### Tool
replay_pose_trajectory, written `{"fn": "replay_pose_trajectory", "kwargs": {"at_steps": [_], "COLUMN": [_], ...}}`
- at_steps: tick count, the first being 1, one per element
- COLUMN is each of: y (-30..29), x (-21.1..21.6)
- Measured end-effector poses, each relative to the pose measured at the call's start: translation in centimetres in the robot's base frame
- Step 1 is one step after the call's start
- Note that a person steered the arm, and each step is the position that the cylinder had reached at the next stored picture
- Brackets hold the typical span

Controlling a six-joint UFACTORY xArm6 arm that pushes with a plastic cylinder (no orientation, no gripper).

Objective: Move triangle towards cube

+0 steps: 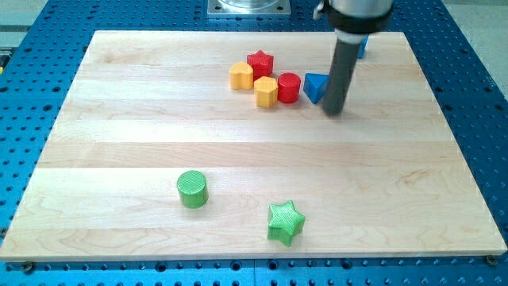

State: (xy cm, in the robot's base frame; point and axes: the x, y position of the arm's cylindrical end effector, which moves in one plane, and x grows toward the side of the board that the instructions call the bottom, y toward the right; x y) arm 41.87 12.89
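Observation:
A blue triangle (315, 86) lies near the view's top, right of a red cylinder (289, 86). My rod comes down from the top and my tip (334, 110) rests on the board just right of the triangle, touching or nearly touching its right side. A blue cube (363, 46) shows only as a sliver behind the rod, at the top right of the triangle; most of it is hidden.
A red star (259, 63), a yellow block (241, 75) and a yellow hexagonal block (266, 91) cluster left of the red cylinder. A green cylinder (192, 189) and a green star (286, 222) sit near the view's bottom. The wooden board (119, 143) lies on a blue perforated table.

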Motion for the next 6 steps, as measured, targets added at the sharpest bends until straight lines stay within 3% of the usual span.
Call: {"fn": "replay_pose_trajectory", "kwargs": {"at_steps": [1,2,4,6], "y": [-4.2,-5.6,-0.8,2.5], "x": [0.5,-2.0,-11.1,-14.1]}}
